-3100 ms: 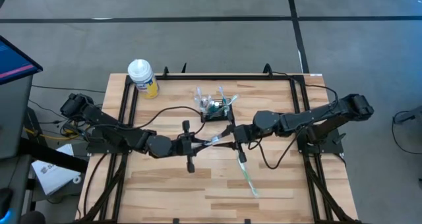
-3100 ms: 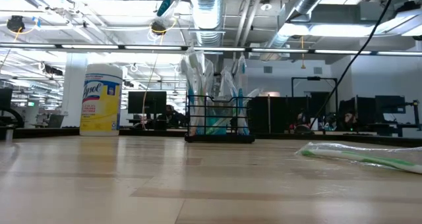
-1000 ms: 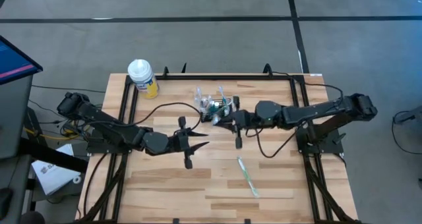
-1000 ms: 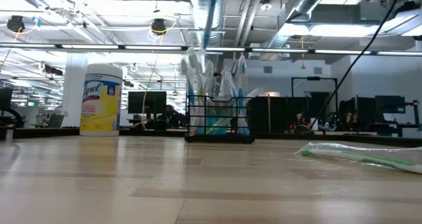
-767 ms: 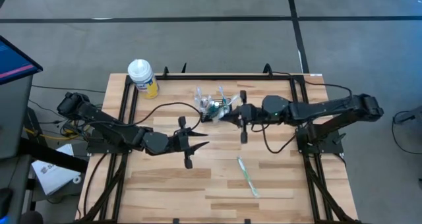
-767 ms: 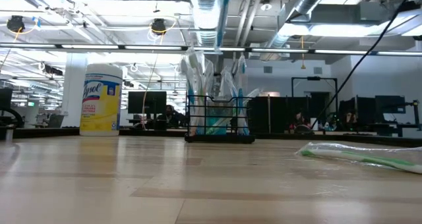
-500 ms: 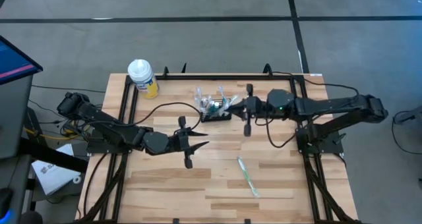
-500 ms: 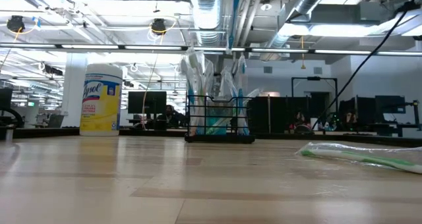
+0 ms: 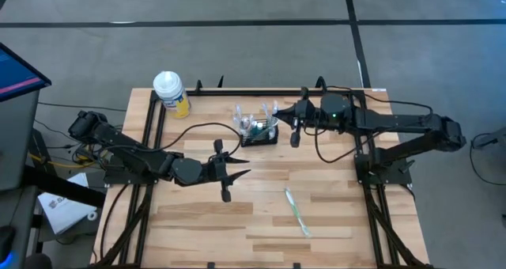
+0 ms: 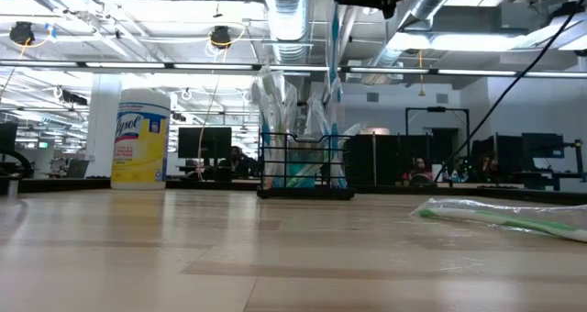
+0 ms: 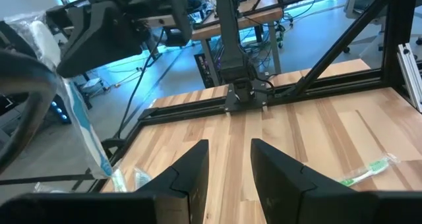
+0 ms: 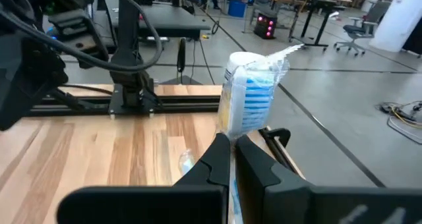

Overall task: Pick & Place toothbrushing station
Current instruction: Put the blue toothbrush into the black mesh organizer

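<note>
The toothbrushing station [image 9: 258, 131], a small black wire-mesh holder with several wrapped brushes standing in it, rests on its base at the table's far middle [image 10: 305, 170]. My right gripper [image 9: 278, 115] hovers just above its right side, shut on a wrapped toothbrush [image 12: 254, 92]. That brush shows as a teal strip [image 10: 332, 37] above the holder in the low view. My left gripper [image 9: 239, 172] waits open over the table's middle [image 11: 227, 171], touching nothing. Another wrapped toothbrush [image 9: 296, 211] lies flat on the table near the front. My right gripper pinches the wrapped toothbrush between its two fingers just below the bristle head [image 12: 231, 126]. The fingers come about level from the table's right side and lie across the brush. The brush stands upright and lifted clear, head up, its handle [image 10: 332, 50] hanging above the station.
A yellow wipes canister with a white cap [image 9: 171, 93] stands at the far left corner. A black frame rail [image 9: 261, 92] runs along the far edge. Bare wood [image 9: 198, 221] lies in front of the left gripper.
My right gripper has carried the wrapped toothbrush toward the table's far edge and a little to the right, from beside the station's near right corner to above its right side. It has shut on the brush, which stays upright.
</note>
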